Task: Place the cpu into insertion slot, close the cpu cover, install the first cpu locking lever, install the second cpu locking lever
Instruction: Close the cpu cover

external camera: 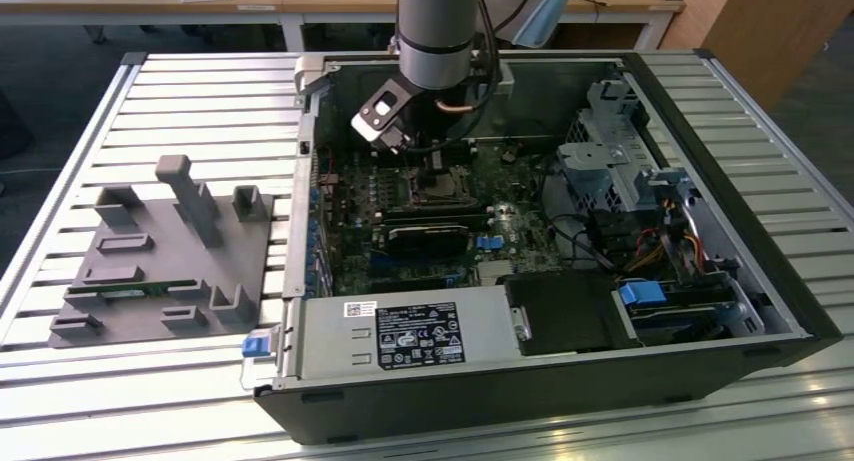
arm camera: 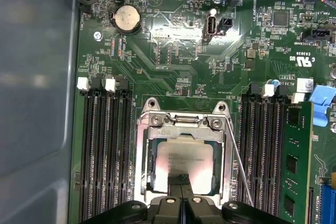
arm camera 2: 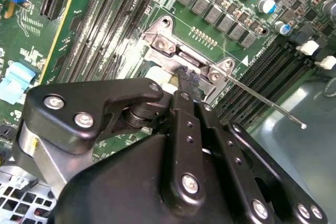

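Vertical arm (external camera: 438, 31), end effector (arm camera: 179, 179) straight down, fingertips (arm camera: 174, 181) tight together.

On my feed the exterior view is bright but uneven. The slatted table (external camera: 80, 131) shines pale, with white glare streaks along its front edge towards the exterior view's right, while the inside of the computer case (external camera: 534, 396) lies in shadow. In the first wrist view the motherboard (arm camera: 173, 66) is well lit, the cpu (arm camera: 181, 156) top gives off a pale sheen, and the case wall (arm camera: 31, 103) beside the board is a grey blur.
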